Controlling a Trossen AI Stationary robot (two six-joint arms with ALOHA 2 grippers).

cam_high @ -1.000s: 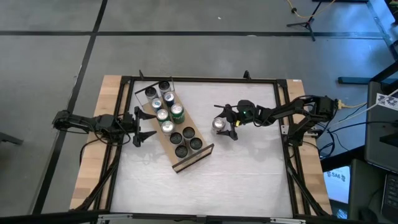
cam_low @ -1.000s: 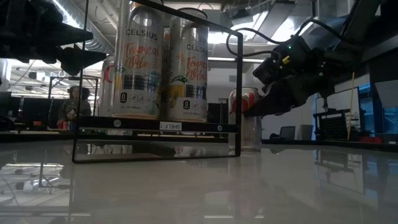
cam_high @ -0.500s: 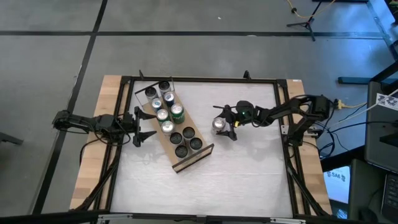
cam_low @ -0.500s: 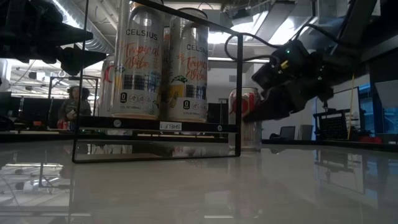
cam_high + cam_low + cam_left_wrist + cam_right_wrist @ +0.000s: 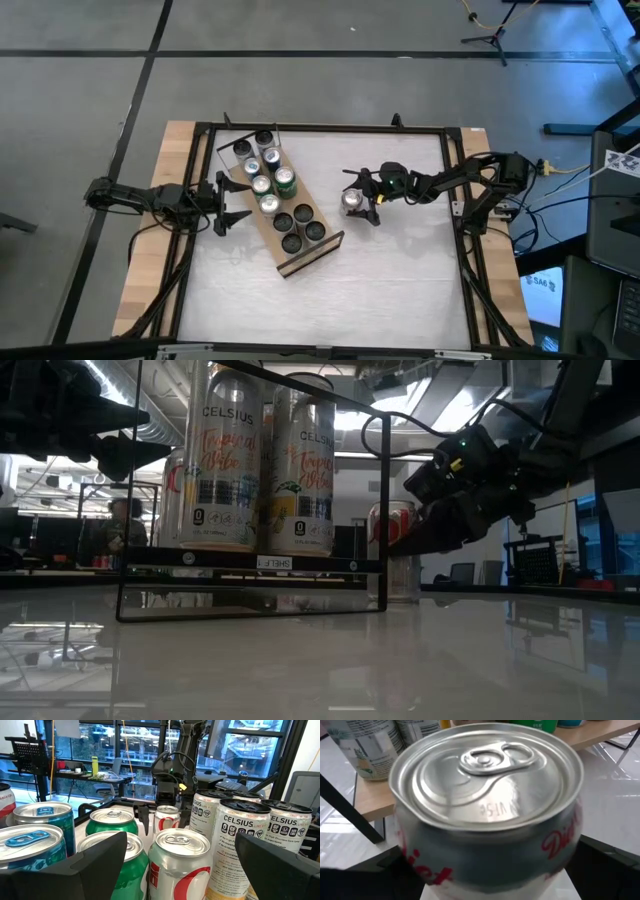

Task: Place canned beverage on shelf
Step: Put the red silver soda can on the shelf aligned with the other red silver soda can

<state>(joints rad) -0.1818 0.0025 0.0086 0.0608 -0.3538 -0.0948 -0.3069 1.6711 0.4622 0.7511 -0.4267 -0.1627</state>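
Surface: white tabletop (image 5: 400, 280).
Shelf: long light-wood shelf (image 5: 280, 205), angled, left of centre.
Can: silver Diet Coke can (image 5: 351, 201) standing right of shelf.
Right hand (image 5: 362, 200): spread wide around can, no grip.
Left hand (image 5: 234, 202): spread wide, empty, beside shelf.

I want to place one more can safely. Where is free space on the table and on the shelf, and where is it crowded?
The table is bare in front of the shelf and around the silver can, which stands between the open fingers of the right gripper. The shelf's rows look filled from above. It is tight on its left, by the left gripper.
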